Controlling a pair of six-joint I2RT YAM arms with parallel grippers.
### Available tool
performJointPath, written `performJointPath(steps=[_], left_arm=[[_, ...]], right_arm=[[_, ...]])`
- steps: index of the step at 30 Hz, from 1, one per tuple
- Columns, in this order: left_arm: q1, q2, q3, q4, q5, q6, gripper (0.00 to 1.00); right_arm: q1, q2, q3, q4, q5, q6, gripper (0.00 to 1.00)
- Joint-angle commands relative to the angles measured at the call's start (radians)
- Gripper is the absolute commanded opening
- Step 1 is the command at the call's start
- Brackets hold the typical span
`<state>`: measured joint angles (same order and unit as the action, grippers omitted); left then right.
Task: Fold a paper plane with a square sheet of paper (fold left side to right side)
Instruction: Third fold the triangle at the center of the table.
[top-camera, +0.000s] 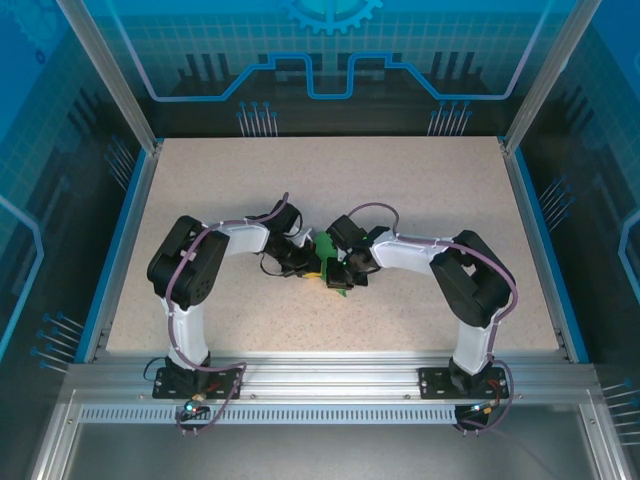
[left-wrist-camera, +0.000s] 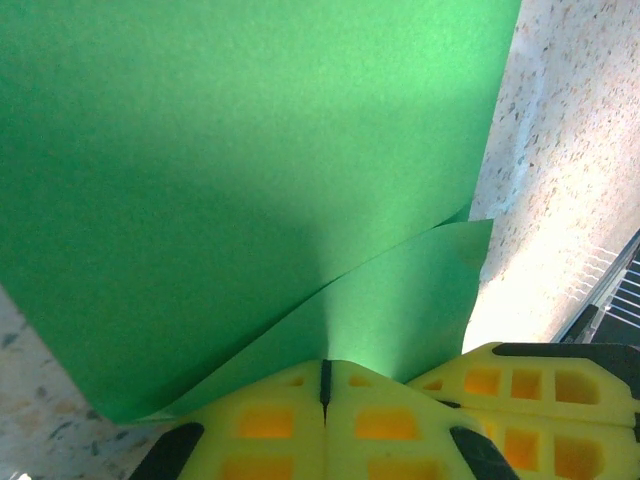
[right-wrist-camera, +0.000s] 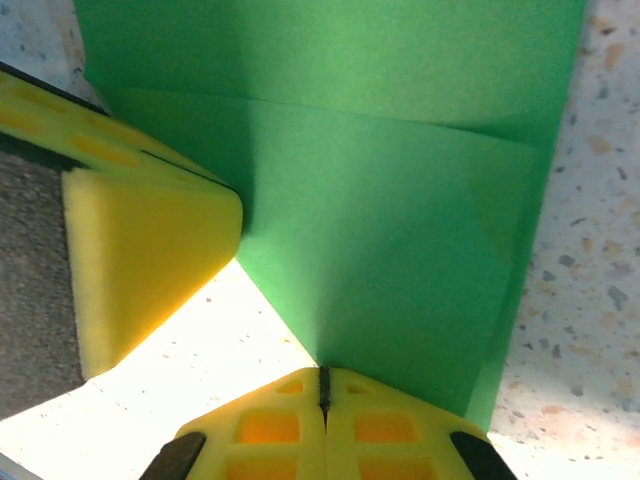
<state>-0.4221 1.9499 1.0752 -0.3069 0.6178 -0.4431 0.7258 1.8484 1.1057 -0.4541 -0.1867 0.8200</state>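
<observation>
The square sheet of paper (top-camera: 325, 248) is bright green, partly folded, and sits between the two grippers at mid-table. In the left wrist view the paper (left-wrist-camera: 250, 170) spreads wide, and a lower flap runs down into my left gripper (left-wrist-camera: 325, 362), whose yellow jaws are shut on that flap. The right gripper's fingers (left-wrist-camera: 540, 390) sit just to its right. In the right wrist view a crease crosses the paper (right-wrist-camera: 400, 230), and a corner comes down into my right gripper (right-wrist-camera: 322, 370), shut on it. The left gripper's fingers (right-wrist-camera: 150, 250) touch the paper's left edge.
The speckled beige table (top-camera: 420, 190) has free room all round the arms. Blue rails border it left and right, and an aluminium frame (top-camera: 330, 375) runs along the near edge. Both arms bend inward, wrists nearly touching.
</observation>
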Motion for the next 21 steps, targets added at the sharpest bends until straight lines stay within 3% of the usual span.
performJointPath(steps=[1,21], left_arm=[[-0.006,0.034,-0.032,-0.062,-0.081,0.012,0.0],[-0.004,0.052,-0.018,-0.079,-0.111,0.013,0.0]], right_arm=[[-0.005,0.019,0.005,-0.07,0.017,0.017,0.0],[-0.017,-0.026,-0.077,-0.101,0.025,0.043,0.0]])
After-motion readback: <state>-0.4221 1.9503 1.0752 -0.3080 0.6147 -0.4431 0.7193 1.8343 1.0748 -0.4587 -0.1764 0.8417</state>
